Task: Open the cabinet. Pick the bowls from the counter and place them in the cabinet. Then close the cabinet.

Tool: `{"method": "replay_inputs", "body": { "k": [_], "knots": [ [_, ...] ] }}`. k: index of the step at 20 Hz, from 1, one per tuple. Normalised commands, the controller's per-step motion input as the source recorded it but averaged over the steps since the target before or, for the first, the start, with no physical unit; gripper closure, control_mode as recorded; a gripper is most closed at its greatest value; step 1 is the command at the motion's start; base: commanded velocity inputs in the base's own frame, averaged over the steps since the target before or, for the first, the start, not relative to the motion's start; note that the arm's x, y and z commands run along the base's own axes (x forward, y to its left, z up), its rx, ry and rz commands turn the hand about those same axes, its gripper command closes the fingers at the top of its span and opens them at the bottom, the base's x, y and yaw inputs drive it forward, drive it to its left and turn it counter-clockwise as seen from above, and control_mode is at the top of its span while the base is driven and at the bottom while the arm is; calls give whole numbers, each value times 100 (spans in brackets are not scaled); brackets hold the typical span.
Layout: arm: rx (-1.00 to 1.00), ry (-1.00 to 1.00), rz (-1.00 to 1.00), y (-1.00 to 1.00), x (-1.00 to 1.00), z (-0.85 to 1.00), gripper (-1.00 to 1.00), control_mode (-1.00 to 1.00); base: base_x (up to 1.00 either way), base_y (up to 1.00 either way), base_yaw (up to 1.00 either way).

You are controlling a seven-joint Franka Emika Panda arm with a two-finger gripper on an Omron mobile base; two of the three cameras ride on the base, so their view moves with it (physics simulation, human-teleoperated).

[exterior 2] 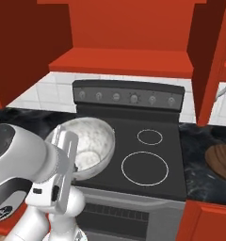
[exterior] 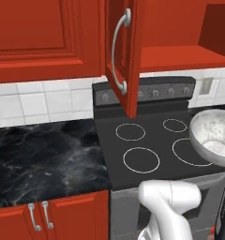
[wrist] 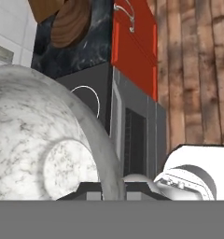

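The cabinet stands open above the stove, its red inside shelf (exterior 2: 119, 61) bare and one door (exterior: 126, 56) with a long silver handle swung out. My gripper (exterior 2: 68, 141) is shut on the rim of the marbled grey-white bowl (exterior 2: 91, 141), which hangs tilted over the stovetop's front, well below the shelf. In the hand view the bowl (wrist: 39, 140) is close, its rim pinched at my gripper (wrist: 113, 189). The bowl (exterior: 212, 135) also shows at the right of the left base view. The dark wood-grain bowl (exterior 2: 222, 162) rests on the black marble counter (exterior 2: 199, 155) right of the stove.
A black stovetop (exterior 2: 152, 155) with white rings lies under the bowl, its knob panel (exterior 2: 129, 97) behind. More marble counter (exterior: 44, 154) stretches left of the stove, with white tiles (exterior: 39, 101) behind. The open doors (exterior 2: 213, 61) flank the shelf on both sides.
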Motion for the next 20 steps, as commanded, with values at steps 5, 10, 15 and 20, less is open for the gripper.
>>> {"method": "replay_inputs", "body": {
  "k": [5, 10, 15, 20],
  "knots": [
    [0, 0, 0, 0, 0, 0, 100, 100, -17, -33, 15],
    [0, 0, 0, 0, 0, 0, 100, 100, 68, 3, 8],
    [0, 0, 0, 0, 0, 0, 100, 100, 100, -21, 0],
    [0, 0, 0, 0, 0, 0, 100, 100, 100, -89, 0]
  ]
}}
